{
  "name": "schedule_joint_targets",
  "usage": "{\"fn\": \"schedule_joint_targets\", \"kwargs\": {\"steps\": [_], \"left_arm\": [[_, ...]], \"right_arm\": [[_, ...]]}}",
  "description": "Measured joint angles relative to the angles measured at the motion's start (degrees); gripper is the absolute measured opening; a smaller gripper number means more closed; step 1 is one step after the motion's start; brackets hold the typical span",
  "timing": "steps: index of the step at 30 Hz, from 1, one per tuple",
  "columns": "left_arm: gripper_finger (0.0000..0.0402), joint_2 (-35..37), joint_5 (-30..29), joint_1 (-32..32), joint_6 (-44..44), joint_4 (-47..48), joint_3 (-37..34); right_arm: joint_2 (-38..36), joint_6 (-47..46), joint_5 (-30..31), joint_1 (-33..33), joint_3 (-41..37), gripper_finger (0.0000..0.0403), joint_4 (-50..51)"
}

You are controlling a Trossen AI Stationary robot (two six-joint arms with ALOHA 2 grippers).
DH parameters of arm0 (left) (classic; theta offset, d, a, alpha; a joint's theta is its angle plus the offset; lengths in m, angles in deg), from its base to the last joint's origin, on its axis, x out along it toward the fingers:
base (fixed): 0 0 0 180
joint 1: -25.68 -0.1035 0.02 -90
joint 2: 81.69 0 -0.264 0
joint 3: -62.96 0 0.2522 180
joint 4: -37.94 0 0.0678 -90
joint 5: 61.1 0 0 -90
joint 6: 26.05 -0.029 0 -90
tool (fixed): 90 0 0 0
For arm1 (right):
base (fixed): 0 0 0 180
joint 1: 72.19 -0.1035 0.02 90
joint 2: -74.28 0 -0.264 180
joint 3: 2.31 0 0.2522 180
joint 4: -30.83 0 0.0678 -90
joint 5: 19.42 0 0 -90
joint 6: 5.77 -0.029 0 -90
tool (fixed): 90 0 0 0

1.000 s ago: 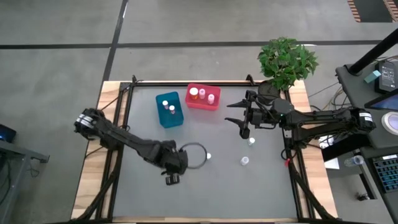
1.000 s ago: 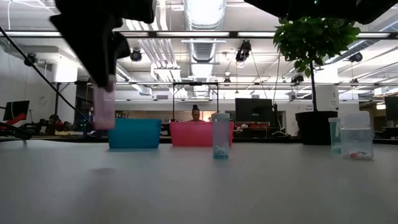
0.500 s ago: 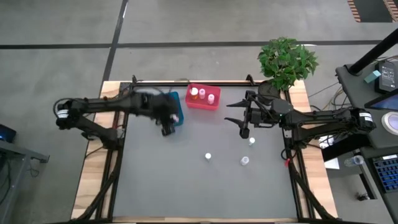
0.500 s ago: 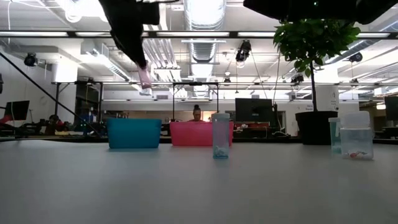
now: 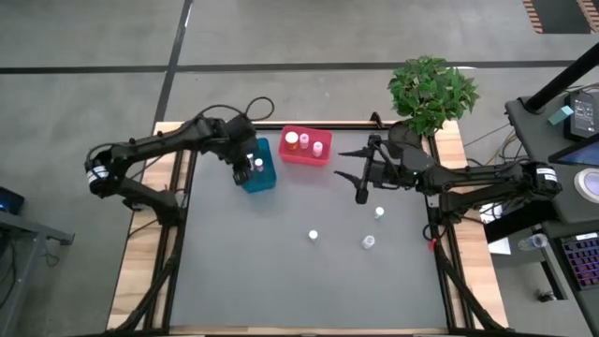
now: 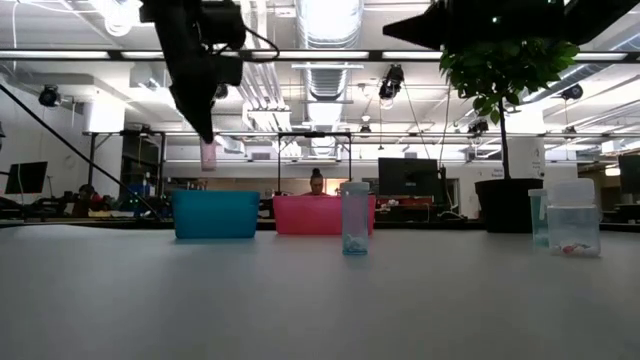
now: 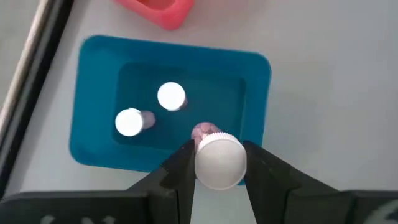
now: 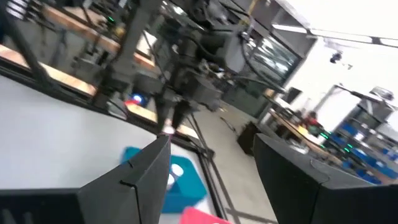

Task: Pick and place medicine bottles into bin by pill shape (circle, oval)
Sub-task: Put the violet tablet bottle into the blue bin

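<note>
The left gripper [image 7: 219,163] is clamping a white-capped medicine bottle [image 7: 218,160] between its fingers and is now hanging directly over the blue bin [image 7: 256,93], having swung there from mid-table within the last second. Two bottles [image 7: 171,97] are already lying inside. A release looks imminent. The right gripper [image 5: 358,178] is waiting, jaws spread and empty, beside the red bin [image 5: 304,157], above three bottles [image 5: 314,236] left standing.

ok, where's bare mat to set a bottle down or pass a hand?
Free: the whole near half of the mat, below the three loose bottles, and its left side beneath the blue bin. Crowded: the far edge, where the left gripper holds a bottle over the blue bin beside the red bin, and around the right gripper.
</note>
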Motion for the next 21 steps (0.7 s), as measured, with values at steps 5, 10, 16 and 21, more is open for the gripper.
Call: {"fn": "schedule_joint_targets", "kwargs": {"steps": [5,10,16,21], "left_arm": [[0.0095,-1.96,0.28,-3.16,-1.24,-1.23,-0.67],[0.0095,-5.3,0.81,-4.88,-2.82,-1.41,-0.77],[0.0095,-9.24,1.55,-5.45,-4.21,-2.36,-0.8],[0.0095,-11.23,1.56,-5.97,-4.17,-2.55,-0.8]], "right_arm": [[0.05,0.1,0.38,1.99,0.0,0.0219,-2.41],[-0.13,-0.2,0.54,2.59,0.0,0.0219,-3.47],[-0.6,-1.32,0.51,2.16,-0.01,0.0219,-3.39],[-2.05,-1.97,0.51,2.16,0.0,0.0219,-3.44]]}}
